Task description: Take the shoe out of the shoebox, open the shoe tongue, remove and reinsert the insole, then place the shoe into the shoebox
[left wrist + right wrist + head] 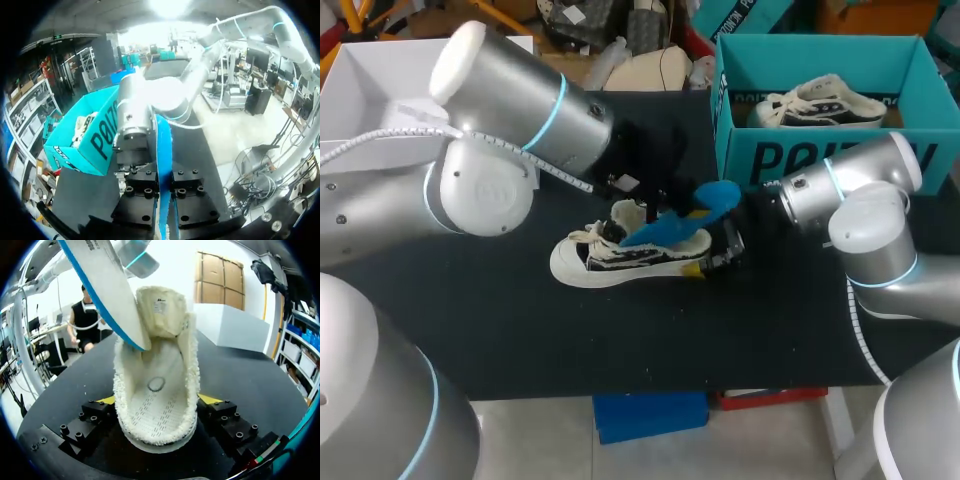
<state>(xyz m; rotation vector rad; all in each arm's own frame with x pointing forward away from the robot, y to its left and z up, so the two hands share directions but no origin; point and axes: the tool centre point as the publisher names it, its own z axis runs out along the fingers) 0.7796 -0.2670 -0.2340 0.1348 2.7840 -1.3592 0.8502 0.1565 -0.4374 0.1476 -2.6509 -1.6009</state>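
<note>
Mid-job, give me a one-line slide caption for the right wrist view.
Right pincer grips the shoe from both sides; blue-edged insole tilts into its opening.

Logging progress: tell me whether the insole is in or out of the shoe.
Mostly out: the insole slants up from the shoe, only its lower end inside the opening.

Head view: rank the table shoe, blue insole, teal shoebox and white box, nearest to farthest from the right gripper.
1. shoe, gripped at its heel by the right gripper.
2. blue insole, just above the shoe.
3. teal shoebox, behind at right.
4. white box, far left corner.
</note>
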